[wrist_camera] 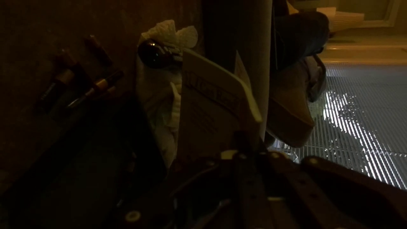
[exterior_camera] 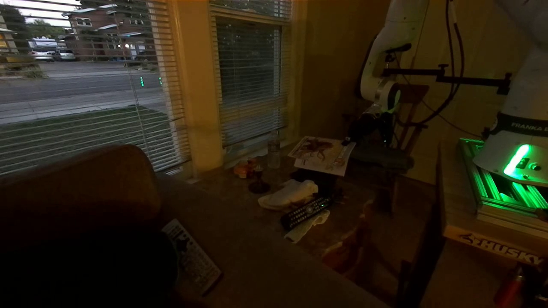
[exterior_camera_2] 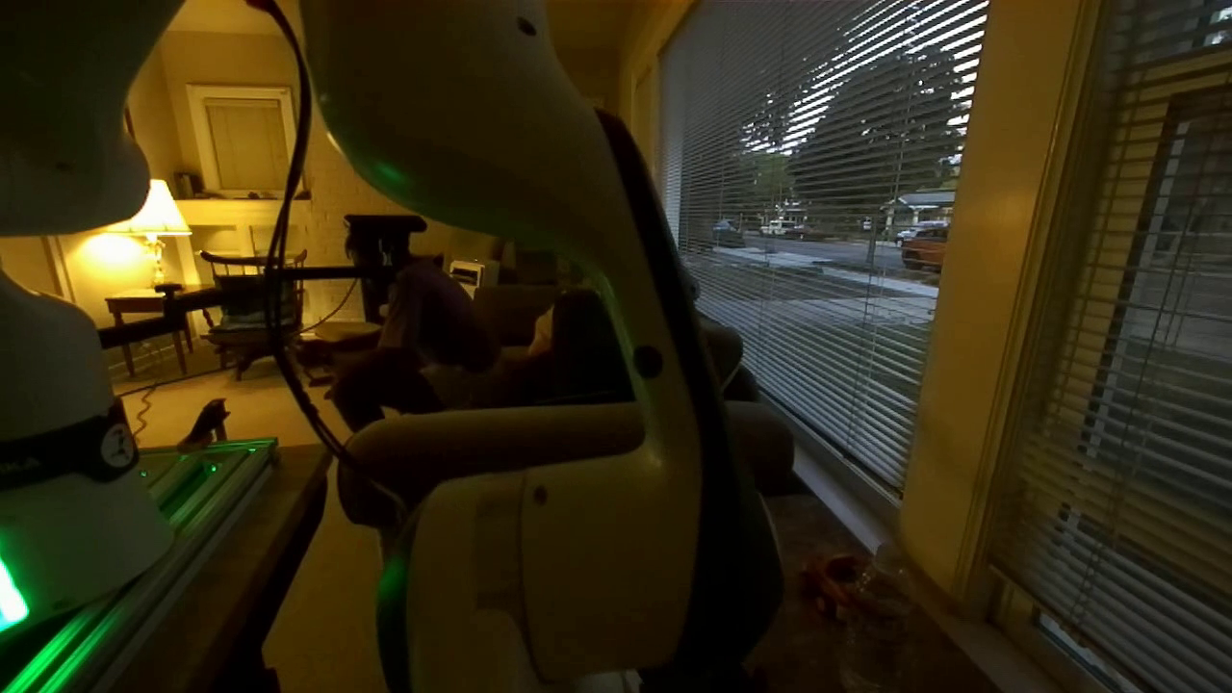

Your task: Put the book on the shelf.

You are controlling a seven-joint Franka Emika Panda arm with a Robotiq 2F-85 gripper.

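The book (exterior_camera: 319, 154) is thin and whitish with a red-orange picture. In an exterior view it hangs roughly flat, tilted, above the small table, and its layers look slightly fanned. My gripper (exterior_camera: 346, 140) is shut on its edge on the robot's side. In the wrist view the book (wrist_camera: 210, 98) shows a dim face with a lettered band and a curved pale edge, standing out from the fingertips (wrist_camera: 246, 140). A dark block-like thing (exterior_camera: 319, 179) sits just under the book; I cannot tell whether it is the shelf. In the remaining exterior view the arm hides the gripper.
Near the book stand a clear bottle (exterior_camera: 274, 152), an orange object (exterior_camera: 245, 169) and a dark stemmed object (exterior_camera: 259, 183). A white cloth (exterior_camera: 289, 194) and a black remote (exterior_camera: 306, 213) lie in front. Marker-like sticks (wrist_camera: 95, 87) lie on the table. A sofa (exterior_camera: 239, 261) borders it.
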